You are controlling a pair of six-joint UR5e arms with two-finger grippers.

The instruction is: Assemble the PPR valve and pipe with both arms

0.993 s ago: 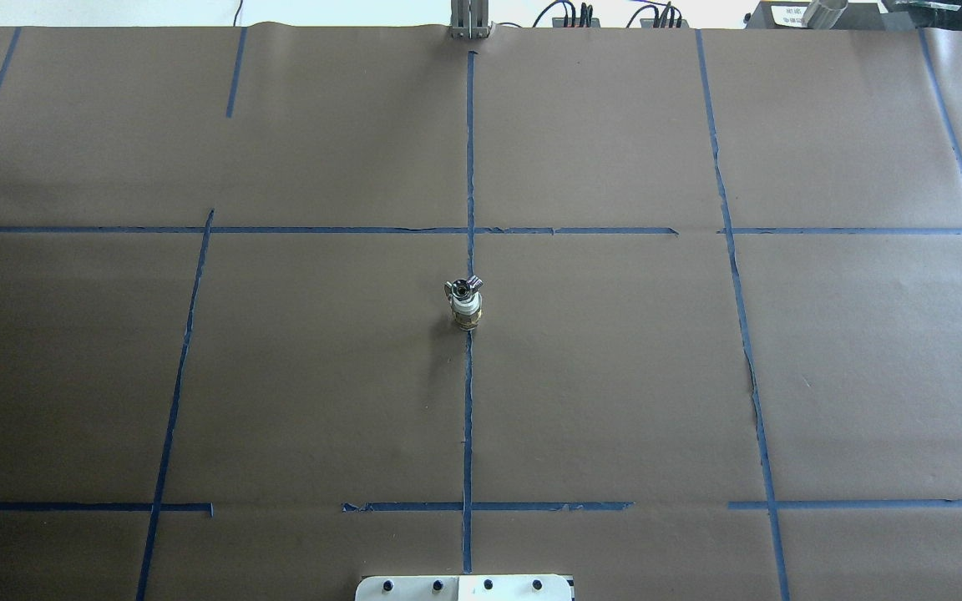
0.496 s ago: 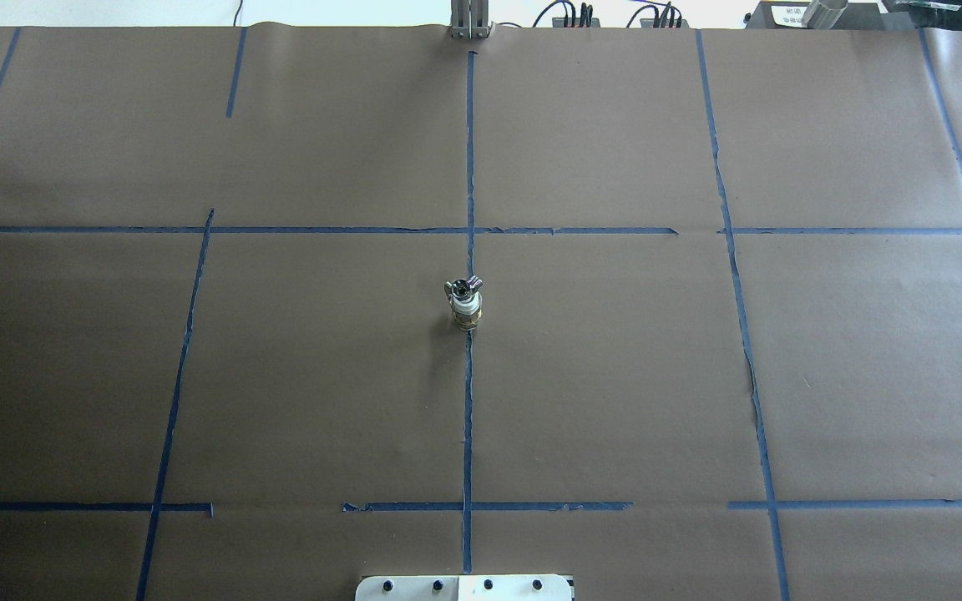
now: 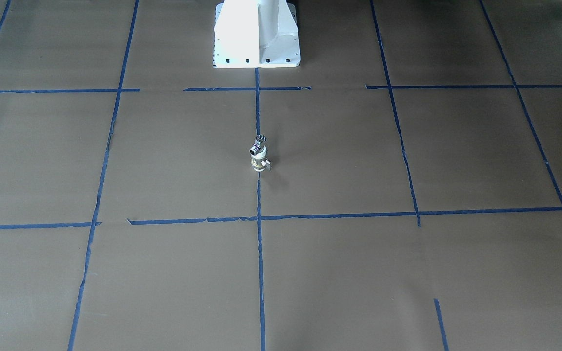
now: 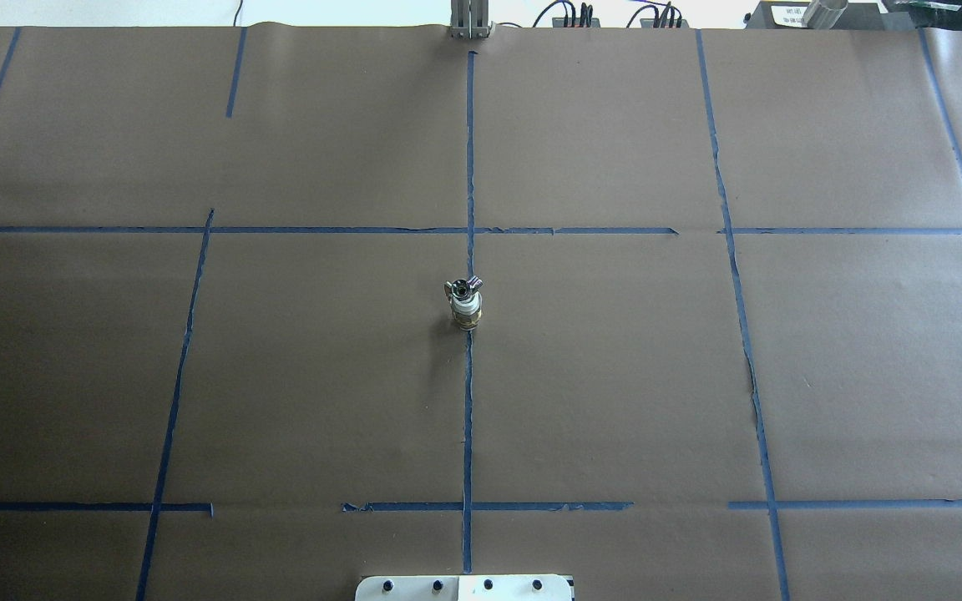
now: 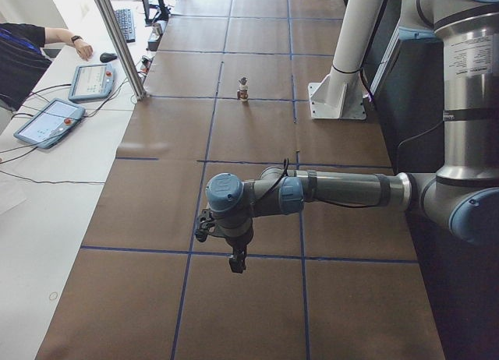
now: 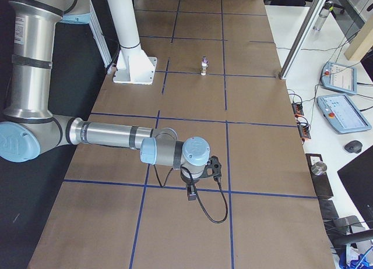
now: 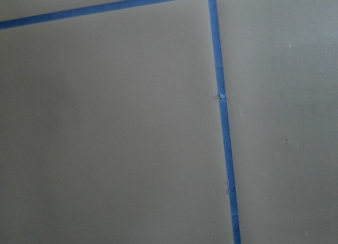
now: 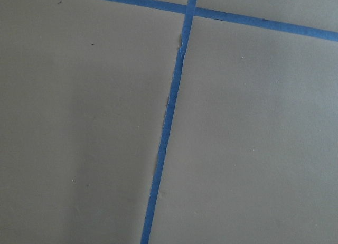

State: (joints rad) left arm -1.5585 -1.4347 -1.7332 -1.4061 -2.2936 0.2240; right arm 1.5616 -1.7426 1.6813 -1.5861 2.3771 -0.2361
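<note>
- The left tool (image 5: 236,260) points down, low over the counter (image 5: 257,134); I cannot tell whether it is wide or narrow.
- The right tool (image 6: 191,191) hangs likewise at the other end; its opening cannot be told either.
- The PPR valve (image 4: 466,314) stands upright mid-counter on the blue tape line (image 4: 468,417), well apart from both tools. It has a white band, a brass base and a small side handle.
- The pipe (image 4: 464,288), chrome and branched, sits on the valve's top, its open mouth up.
</note>
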